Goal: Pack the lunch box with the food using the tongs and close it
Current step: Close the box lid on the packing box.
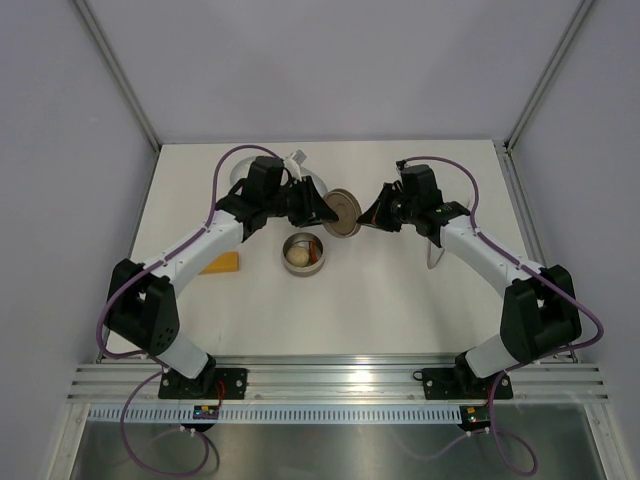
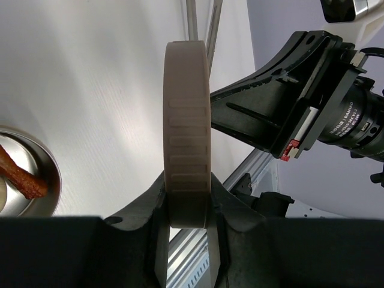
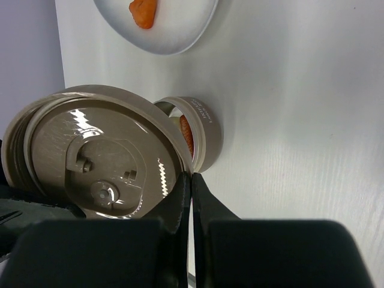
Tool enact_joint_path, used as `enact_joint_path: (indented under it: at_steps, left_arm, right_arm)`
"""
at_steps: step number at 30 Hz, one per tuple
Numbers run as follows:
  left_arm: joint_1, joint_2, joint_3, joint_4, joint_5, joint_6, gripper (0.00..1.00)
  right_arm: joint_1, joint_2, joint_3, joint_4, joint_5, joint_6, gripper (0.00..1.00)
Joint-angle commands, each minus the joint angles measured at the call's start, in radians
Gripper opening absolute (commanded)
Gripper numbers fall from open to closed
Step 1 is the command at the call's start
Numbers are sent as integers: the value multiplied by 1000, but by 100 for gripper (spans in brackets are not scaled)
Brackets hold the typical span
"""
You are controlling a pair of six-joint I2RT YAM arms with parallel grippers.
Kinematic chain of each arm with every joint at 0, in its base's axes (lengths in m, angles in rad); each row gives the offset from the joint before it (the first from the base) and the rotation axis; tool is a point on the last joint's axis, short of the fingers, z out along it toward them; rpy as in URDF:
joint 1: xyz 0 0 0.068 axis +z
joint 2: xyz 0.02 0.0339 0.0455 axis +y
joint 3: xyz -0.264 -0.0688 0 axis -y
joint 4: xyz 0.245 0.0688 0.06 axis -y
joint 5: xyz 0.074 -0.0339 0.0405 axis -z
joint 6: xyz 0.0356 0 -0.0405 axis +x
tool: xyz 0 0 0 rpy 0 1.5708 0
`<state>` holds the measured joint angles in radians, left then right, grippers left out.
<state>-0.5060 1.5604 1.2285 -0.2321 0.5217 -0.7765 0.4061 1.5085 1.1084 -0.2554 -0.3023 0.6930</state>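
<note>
Your left hand (image 2: 187,207) is clamped on the lid (image 2: 187,108), holding it on edge above the surface (image 1: 400,300) at mid-frame in the top view, probably ready to be laid flat on the lunch box (image 1: 306,271), which sits open just below it. Your right hand (image 3: 191,180), fingers together, pinches the lid's rim. An orange chunk (image 3: 144,12) lies on the plate (image 3: 180,36) at the top of the right wrist view, so closing looks premature.

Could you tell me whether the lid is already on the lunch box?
No, the left end effector grips the lid on edge above the table, while the lunch box sits open beside it.
</note>
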Motion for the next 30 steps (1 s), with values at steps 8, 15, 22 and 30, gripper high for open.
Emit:
enact_joint_path:
  at_steps: [8, 15, 22, 30]
  left_arm:
    - [-5, -14, 78, -87, -90, 97, 3]
    - [-15, -42, 141, -237, -236, 210, 2]
    - [-111, -22, 264, -412, -477, 344, 2]
    - [-245, 13, 364, -604, -866, 459, 1]
  right_arm:
    - [11, -50, 48, -39, 12, -19, 69]
    - [5, -177, 71, -284, 271, -92, 84]
    - [-68, -369, -42, -442, 469, -104, 84]
    - [-98, -485, -133, -505, 471, -98, 84]
